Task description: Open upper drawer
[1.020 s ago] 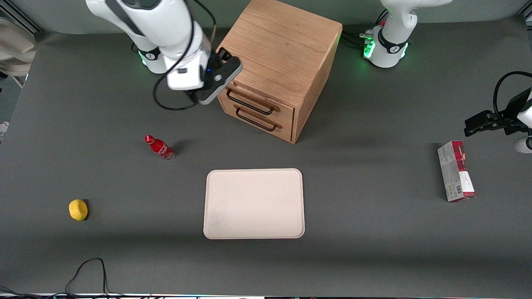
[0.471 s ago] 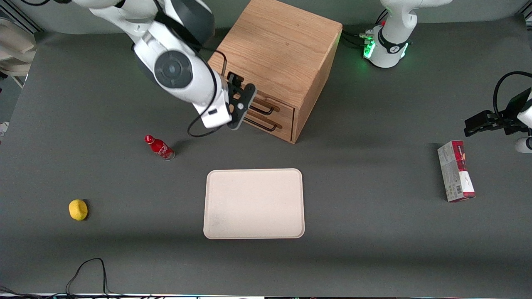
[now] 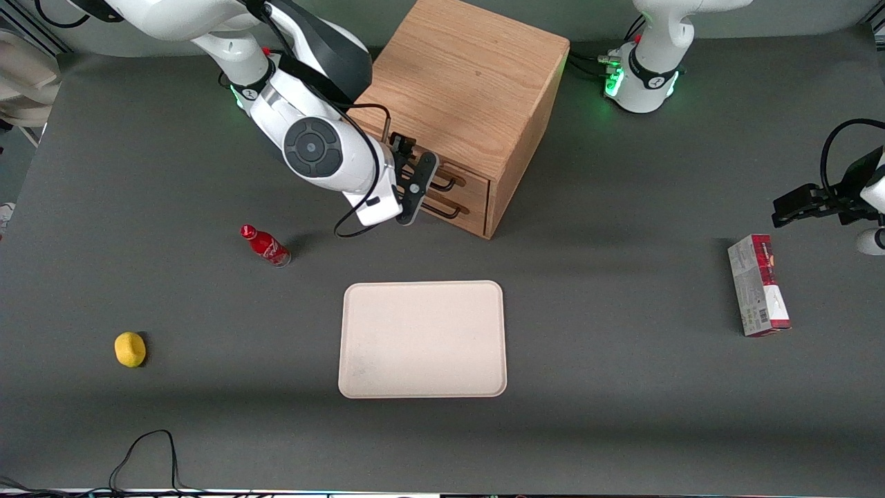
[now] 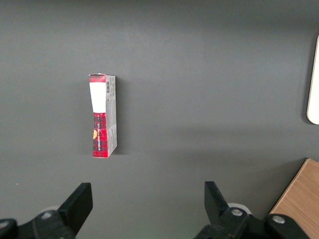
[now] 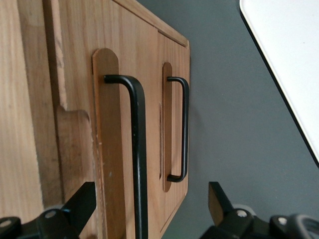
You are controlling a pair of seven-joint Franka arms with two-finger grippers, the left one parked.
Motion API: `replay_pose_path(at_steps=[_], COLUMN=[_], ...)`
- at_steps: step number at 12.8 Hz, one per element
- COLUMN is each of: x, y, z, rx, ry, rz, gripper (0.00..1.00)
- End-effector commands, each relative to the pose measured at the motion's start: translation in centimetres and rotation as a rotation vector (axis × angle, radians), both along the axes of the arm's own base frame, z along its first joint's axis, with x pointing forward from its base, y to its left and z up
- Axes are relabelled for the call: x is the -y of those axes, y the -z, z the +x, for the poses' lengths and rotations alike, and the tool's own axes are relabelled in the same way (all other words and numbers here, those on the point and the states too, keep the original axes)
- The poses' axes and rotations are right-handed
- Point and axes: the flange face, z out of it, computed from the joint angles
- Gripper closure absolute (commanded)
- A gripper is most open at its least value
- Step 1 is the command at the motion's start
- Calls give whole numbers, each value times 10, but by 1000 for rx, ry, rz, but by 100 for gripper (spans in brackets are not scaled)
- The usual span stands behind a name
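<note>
The wooden cabinet [image 3: 463, 83] stands at the table's back with both drawers shut. The upper drawer [image 3: 474, 182] has a thin black wire handle [image 3: 449, 184]; the lower drawer [image 3: 473, 211] sits just below it. My right gripper [image 3: 422, 185] is right in front of the drawer fronts and covers most of both handles. In the right wrist view the gripper [image 5: 149, 211] is open. Its fingers [image 5: 79, 204] stand on either side of the upper drawer's handle [image 5: 137, 149] without touching it. The lower drawer's handle [image 5: 182, 129] lies beside it.
A cream tray [image 3: 422, 339] lies nearer the front camera than the cabinet; its edge shows in the right wrist view [image 5: 289, 64]. A red bottle [image 3: 265, 245] and a yellow fruit [image 3: 130, 348] lie toward the working arm's end. A red-and-white box [image 3: 758, 283] lies toward the parked arm's end.
My right arm swung from beside the cabinet's top corner down to the drawer fronts, turning the gripper to face the handles. The drawers have not moved.
</note>
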Motion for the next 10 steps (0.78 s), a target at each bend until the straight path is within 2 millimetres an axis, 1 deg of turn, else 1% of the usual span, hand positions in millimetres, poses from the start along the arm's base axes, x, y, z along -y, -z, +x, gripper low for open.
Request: replay_pose_path(at_steps=[1, 3, 10], x=[-2, -1, 3], y=[9, 16, 26], z=[-7, -5, 3], rx=[29, 42, 40], ry=[-22, -60, -61], rz=[8, 1, 13], gripper=[0, 0, 0])
